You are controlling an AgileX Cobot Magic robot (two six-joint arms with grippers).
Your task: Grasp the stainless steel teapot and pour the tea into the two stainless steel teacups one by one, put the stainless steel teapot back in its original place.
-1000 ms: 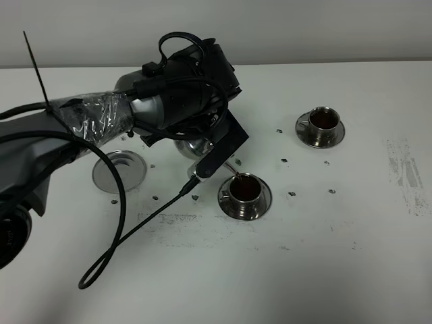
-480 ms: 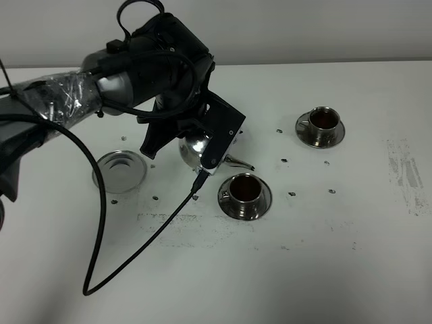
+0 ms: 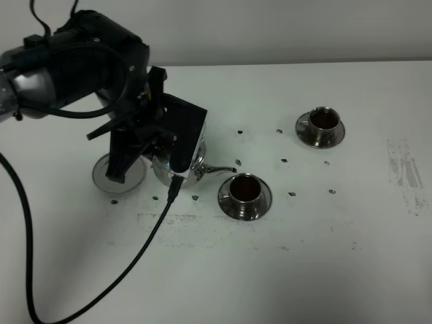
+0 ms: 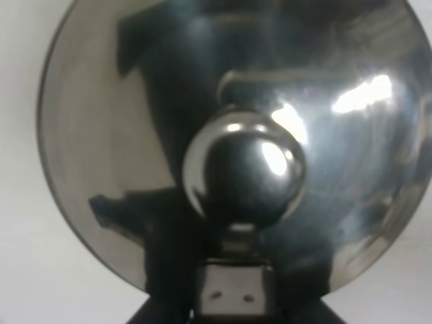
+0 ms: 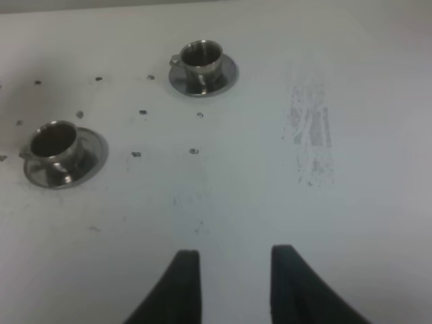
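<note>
My left gripper (image 3: 162, 145) is shut on the stainless steel teapot (image 3: 192, 174), which stands upright just right of the round steel coaster (image 3: 102, 177). The spout (image 3: 221, 169) points at the near teacup (image 3: 244, 191). I cannot tell whether the pot touches the table. The left wrist view is filled by the pot's domed lid (image 4: 121, 135) and its knob (image 4: 243, 169). Both teacups sit on saucers and hold dark tea; the far teacup (image 3: 322, 123) is at the back right. My right gripper (image 5: 236, 283) is open and empty, with the near teacup (image 5: 57, 150) and the far teacup (image 5: 201, 62) ahead of it.
A black cable (image 3: 101, 290) hangs from the left arm and loops over the front left of the white table (image 3: 304, 270). Small dark specks lie between the cups (image 3: 283, 160). A scuffed patch (image 3: 405, 175) marks the table at the right.
My left arm has swung left, carrying the teapot away from over the near cup and turning it back upright beside the coaster. The cups have not moved.
</note>
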